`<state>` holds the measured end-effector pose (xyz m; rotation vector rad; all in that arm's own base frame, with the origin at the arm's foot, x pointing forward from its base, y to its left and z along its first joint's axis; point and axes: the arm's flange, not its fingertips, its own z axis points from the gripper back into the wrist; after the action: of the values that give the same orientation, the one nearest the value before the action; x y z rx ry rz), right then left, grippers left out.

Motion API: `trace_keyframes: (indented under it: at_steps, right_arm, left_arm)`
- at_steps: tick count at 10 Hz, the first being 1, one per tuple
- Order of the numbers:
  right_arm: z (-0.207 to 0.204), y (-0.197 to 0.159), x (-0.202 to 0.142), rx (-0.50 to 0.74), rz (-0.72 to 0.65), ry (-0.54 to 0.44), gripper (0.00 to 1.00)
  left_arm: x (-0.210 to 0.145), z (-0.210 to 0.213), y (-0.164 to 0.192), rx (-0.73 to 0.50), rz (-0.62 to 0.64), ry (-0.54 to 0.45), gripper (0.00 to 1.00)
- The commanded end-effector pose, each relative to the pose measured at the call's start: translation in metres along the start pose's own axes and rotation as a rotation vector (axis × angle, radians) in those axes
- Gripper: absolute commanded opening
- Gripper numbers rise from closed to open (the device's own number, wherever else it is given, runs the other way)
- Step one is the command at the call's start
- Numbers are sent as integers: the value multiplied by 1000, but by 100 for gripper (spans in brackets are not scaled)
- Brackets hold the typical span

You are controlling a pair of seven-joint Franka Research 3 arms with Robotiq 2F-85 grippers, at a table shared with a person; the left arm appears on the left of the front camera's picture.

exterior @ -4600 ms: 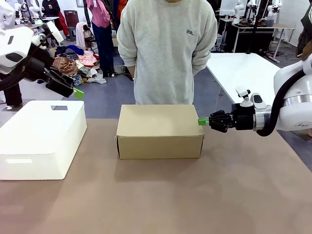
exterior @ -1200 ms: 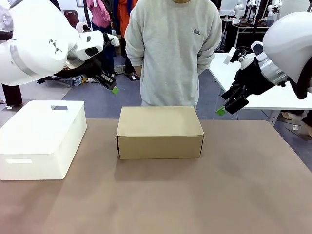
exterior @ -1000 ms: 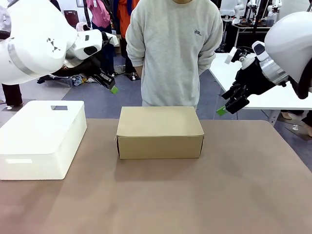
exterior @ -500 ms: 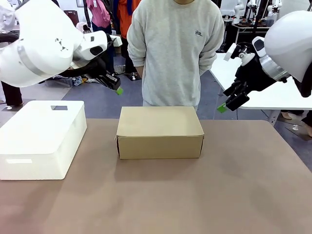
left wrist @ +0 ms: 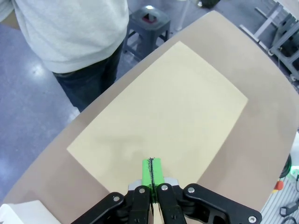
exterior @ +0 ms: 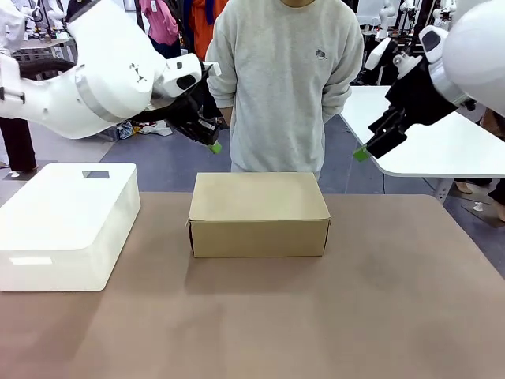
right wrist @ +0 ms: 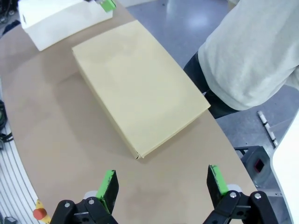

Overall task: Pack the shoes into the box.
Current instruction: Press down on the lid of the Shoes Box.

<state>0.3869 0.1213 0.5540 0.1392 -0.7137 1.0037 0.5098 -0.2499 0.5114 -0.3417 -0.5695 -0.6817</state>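
Box (exterior: pixel 259 213) lies closed at mid-table, long axis left to right, below both raised grippers. Left gripper (exterior: pixel 213 146), fingers pressed together and empty, hovers just above its far-left corner; right gripper (right wrist: pixel 161 182), spread wide, hangs farther off right.

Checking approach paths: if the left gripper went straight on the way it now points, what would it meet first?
Probably the closed lid of the box: the left gripper, fingers together, looks down at a slant onto it, with nothing between.
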Motion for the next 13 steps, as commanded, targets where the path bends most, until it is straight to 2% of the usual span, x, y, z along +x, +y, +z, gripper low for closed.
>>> trace_keyframes:
  at_steps: [1,5,6,13]
  right_arm:
    - [12,7,5,-25,-6,11,100]
    - [35,22,1,-83,3,-11,100]
    - [28,10,8,-51,23,-3,100]
    - [28,10,8,-51,23,-3,100]
  left_arm:
    - [14,-12,7,8,26,41,0]
    - [36,-57,7,10,49,45,0]
    - [42,-67,3,21,41,51,0]
    - [78,-118,-13,16,-1,128,0]
